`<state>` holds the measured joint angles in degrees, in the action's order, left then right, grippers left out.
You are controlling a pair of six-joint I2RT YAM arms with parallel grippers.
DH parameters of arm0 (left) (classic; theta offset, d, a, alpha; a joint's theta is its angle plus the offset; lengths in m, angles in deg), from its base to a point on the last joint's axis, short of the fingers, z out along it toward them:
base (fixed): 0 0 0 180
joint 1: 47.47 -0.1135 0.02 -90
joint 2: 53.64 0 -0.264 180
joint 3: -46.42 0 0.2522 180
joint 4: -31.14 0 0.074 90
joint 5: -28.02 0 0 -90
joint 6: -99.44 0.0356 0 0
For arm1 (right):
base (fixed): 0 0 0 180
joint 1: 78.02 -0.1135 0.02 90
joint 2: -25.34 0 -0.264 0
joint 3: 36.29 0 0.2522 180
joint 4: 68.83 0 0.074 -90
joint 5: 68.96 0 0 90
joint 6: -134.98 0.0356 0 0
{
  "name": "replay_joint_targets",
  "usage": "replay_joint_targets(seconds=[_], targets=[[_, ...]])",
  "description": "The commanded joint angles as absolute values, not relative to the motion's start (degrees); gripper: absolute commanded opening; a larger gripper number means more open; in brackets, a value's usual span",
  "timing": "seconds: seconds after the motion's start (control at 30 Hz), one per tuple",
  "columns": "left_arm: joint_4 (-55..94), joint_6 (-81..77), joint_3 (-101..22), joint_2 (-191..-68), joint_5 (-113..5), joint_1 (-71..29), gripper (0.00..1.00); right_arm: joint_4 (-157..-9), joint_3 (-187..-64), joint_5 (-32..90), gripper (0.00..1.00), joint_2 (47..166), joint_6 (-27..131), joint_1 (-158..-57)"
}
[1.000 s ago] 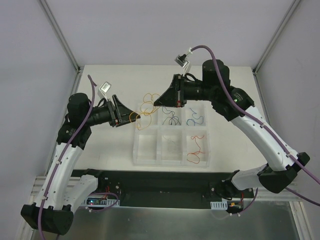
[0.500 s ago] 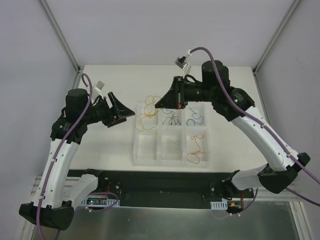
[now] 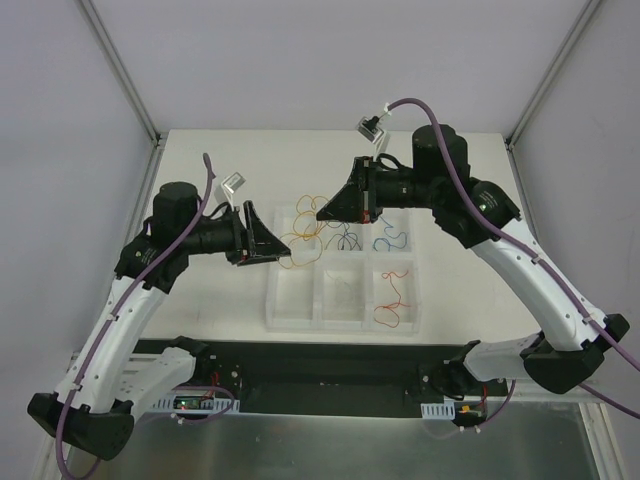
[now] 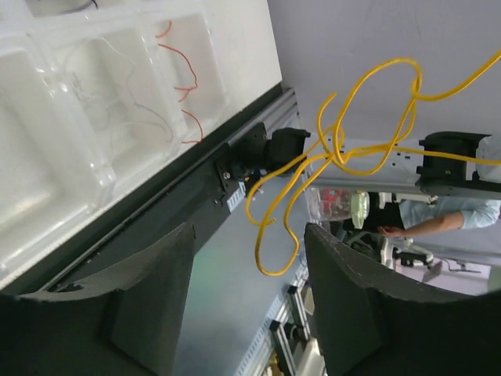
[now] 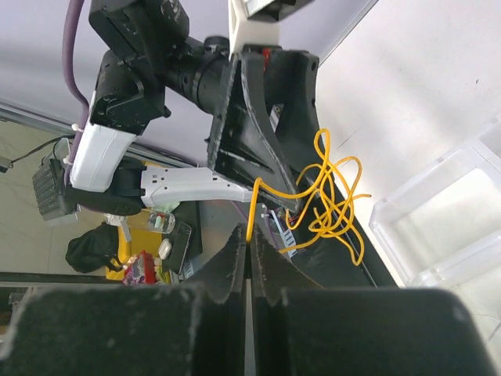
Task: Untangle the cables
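**Yellow cable pinched in the right claw, left claw spread in front of it**

Your right claw (image 5: 250, 235) is pressed together on one end of the yellow cable (image 5: 329, 196). The rest of that cable hangs off it in a loose knot of loops, up off the bench (image 3: 215, 305). From above, the knot sits between the two claws, over the far-left compartment of the clear tray (image 3: 272, 300).

Your left claw (image 4: 249, 235) is spread wide and points at the knot. In its wrist view the lowest yellow loop dips into the gap between the fingers (image 4: 156, 290), and the claw is not closed on it. You cannot tell from these views whether the loop brushes either finger.

The other cables lie apart in the tray. A black cable (image 3: 345, 238) is in the far-middle compartment, a blue cable (image 3: 390, 238) in the far-right one, and a red cable (image 3: 390, 300) in the near-right one.
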<state>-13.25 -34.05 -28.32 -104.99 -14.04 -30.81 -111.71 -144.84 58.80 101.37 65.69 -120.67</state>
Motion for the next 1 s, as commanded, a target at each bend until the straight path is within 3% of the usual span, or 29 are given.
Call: replay_joint_targets(seconds=[0.0, 0.2, 0.47, 0.73, 0.87, 0.97], targets=[[-10.48, -34.59, -26.41, -104.35, -14.42, -28.58, 0.46, -110.19, -145.68, 59.45, 0.0, 99.87, 65.2, -120.12], [-13.55, -37.85, -22.11, -104.79, -27.68, -28.58, 0.0, -107.99, -146.64, 59.54, 0.0, 99.0, 68.18, -120.12], [-21.02, -31.44, -18.59, -108.83, -38.07, -28.58, 0.0, -105.53, -153.05, 58.83, 0.0, 98.82, 72.05, -119.85], [-22.08, -29.24, -13.14, -111.04, -37.64, -28.66, 0.0, -101.05, -155.79, 59.89, 0.0, 99.78, 76.19, -118.18], [-21.65, -27.75, -13.22, -107.97, -35.54, -28.58, 0.0, -100.09, -151.49, 58.57, 0.07, 99.35, 77.58, -117.48], [-21.64, -27.21, -12.26, -105.24, -35.09, -28.58, 0.0, -90.89, -146.05, 58.13, 0.14, 98.38, 83.98, -117.48]])
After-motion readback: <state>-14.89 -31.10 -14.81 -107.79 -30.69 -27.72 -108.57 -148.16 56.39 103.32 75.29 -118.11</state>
